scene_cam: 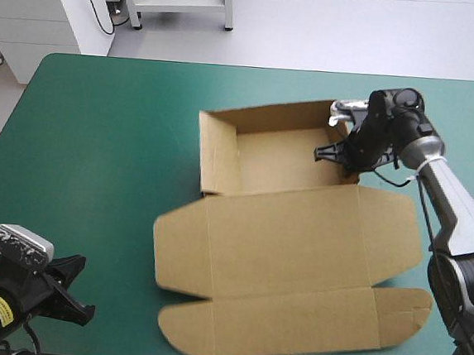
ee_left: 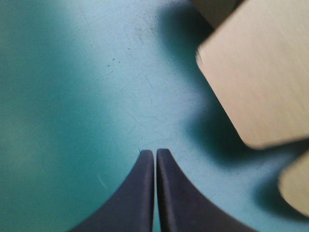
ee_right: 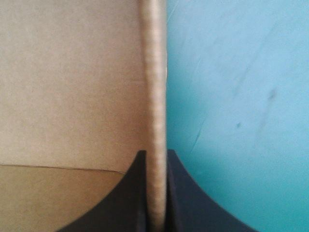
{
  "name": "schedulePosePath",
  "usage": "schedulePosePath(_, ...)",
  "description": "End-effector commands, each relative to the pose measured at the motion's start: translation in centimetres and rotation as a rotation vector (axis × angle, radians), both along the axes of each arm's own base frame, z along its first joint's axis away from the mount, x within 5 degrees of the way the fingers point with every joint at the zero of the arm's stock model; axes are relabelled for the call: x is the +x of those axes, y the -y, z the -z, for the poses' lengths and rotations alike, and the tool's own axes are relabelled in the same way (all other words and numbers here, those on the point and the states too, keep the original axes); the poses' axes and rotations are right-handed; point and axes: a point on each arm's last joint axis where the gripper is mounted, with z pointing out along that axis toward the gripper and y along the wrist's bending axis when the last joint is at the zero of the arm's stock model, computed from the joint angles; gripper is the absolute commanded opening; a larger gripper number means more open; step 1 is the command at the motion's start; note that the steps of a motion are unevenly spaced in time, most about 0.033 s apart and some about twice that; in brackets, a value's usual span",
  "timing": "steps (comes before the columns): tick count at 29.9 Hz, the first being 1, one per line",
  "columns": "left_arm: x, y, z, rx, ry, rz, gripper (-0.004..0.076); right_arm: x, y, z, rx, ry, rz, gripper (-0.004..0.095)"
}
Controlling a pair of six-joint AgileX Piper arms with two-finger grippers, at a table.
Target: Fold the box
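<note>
Left gripper (scene_cam: 76,290): nearest the robot, well off the box's (scene_cam: 288,257) near-left corner, over bare teal-green cover (scene_cam: 98,149). Its fingers (ee_left: 140,193) are pressed together to one point with nothing between them. The left wrist view shows two rounded brown flap corners ahead of it and off to one side. They are apart from the fingertips and each throws a shadow on the cover. Nothing lies between this gripper and the board.

Box, near to far:
- The front flap (scene_cam: 291,323) has rounded ends and hangs above the cover.
- The lid panel (scene_cam: 289,248) is held up off the cover, with an ear at each end.
- Past the lid's fold is the open tray (scene_cam: 280,160), with its left wall (scene_cam: 208,154) and far wall (scene_cam: 267,118) raised.

Right gripper (scene_cam: 339,153): at the tray's right end, reaching in from the box's right side. It is pinched nearly closed on the right wall (ee_right: 155,96), which stands edge-on between the black fingers. There is brown board on one side of it and cover on the other. The right arm runs just beside the lid's right ear and blocks sight of the tray's far-right corner.
</note>
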Motion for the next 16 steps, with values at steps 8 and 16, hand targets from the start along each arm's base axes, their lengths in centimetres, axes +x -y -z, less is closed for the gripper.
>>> schedulePosePath(8,0.1,0.1,-1.1,-0.034,0.072,0.010,-0.0008,-0.8,13.9,-12.1,-0.040,0.411,0.280,-0.0021)
schedulePosePath(16,0.2,0.2,-1.3,-0.041,0.089,0.011,-0.0008,-1.8,24.4,-9.5,-0.083,0.337,0.532,-0.0021)
